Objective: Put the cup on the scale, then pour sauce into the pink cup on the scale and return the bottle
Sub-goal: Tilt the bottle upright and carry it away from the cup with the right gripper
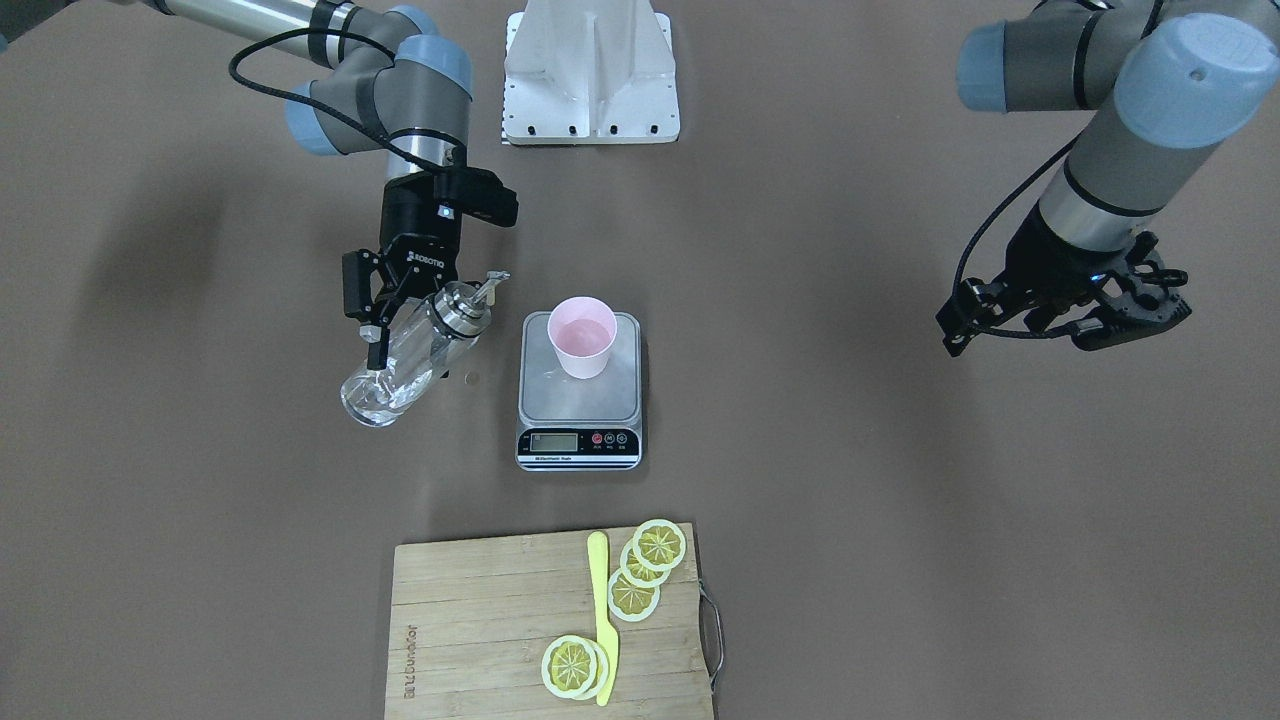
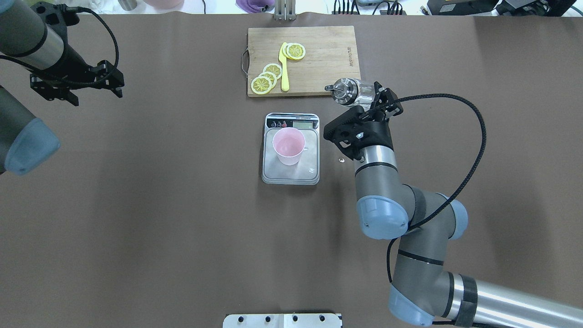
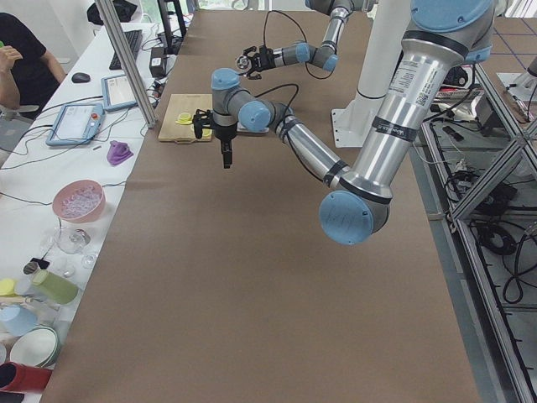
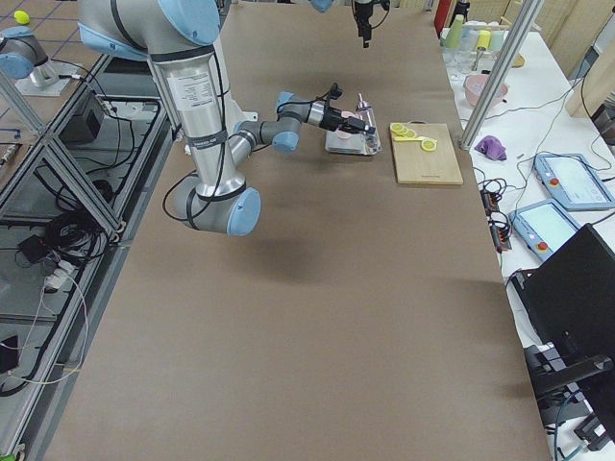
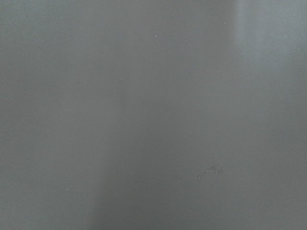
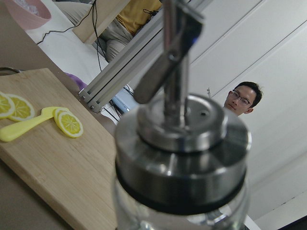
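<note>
The small pale pink plastic cup (image 1: pixel 582 337) stands on the flat grey steel scale (image 1: pixel 580 402), so I judge pouring is the step in hand. My right gripper (image 1: pixel 392 330) is clamped on the slim clear glass bottle (image 1: pixel 412 358), tilted just right of the scale (spout short of the cup). Next I must bring the spout over the rim and tip further. The left gripper (image 2: pixel 94 90) hangs well apart, fingers spread.

Brown table (image 1: pixel 200 500), steel scale (image 1: pixel 580 402) mid-table, wooden cutting board (image 1: pixel 470 600) nearby, white base plate (image 1: pixel 592 70)
</note>
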Controlling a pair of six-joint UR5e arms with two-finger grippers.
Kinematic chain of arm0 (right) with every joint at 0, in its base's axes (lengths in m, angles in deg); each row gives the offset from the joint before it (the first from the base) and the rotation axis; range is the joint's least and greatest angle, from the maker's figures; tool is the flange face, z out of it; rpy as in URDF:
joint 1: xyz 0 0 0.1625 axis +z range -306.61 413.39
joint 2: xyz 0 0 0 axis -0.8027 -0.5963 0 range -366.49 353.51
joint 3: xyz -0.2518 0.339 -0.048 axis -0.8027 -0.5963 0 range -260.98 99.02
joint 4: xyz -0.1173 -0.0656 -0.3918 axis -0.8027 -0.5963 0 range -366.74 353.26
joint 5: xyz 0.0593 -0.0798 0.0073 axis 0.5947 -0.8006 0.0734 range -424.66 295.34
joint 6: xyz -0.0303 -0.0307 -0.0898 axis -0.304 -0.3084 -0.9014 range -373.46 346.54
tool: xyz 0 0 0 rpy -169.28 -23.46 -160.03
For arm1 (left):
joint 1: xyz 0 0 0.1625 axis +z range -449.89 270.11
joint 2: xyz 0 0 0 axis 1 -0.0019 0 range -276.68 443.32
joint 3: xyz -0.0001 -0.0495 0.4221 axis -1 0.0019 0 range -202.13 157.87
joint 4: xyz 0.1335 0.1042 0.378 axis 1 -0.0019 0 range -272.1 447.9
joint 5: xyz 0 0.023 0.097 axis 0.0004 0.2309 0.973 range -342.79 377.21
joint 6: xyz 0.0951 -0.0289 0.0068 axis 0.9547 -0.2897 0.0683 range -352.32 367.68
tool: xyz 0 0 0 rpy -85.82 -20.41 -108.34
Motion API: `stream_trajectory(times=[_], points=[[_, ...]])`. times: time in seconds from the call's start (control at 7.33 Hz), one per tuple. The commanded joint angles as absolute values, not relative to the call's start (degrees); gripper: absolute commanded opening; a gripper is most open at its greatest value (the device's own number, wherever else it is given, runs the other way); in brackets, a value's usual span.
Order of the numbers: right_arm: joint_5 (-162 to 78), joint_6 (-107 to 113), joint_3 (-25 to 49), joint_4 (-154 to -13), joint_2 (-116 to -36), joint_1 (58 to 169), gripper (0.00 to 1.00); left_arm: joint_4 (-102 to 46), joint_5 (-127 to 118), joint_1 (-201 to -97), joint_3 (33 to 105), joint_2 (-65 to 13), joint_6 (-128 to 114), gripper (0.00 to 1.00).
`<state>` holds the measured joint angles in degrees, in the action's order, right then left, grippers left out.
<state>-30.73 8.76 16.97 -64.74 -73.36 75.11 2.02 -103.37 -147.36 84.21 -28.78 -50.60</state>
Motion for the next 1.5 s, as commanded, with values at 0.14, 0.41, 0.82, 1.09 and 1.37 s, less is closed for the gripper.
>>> stream_trajectory(times=[0.14,0.41,0.82,1.09,1.37], points=[[-20.7,12.1,17.3,-47.6,-82.3,82.4,0.0,2.0,-103.1,-147.3,85.4,-29.1,-50.8,0.98],[-17.2,23.2,14.3,-41.9,-83.4,85.2,0.0,2.0,-102.9,-147.3,85.4,-29.5,-50.8,0.98],[-15.1,35.6,12.4,-41.6,-83.6,86.7,0.0,2.0,-102.9,-147.3,85.7,-29.6,-50.9,0.98],[-12.9,38.0,12.3,-42.0,-86.9,86.7,0.0,2.0,-102.9,-147.2,85.8,-29.6,-50.9,0.98],[-12.4,38.4,11.7,-42.0,-89.9,86.7,0.0,2.1,-102.8,-147.2,85.8,-29.6,-50.9,0.98]])
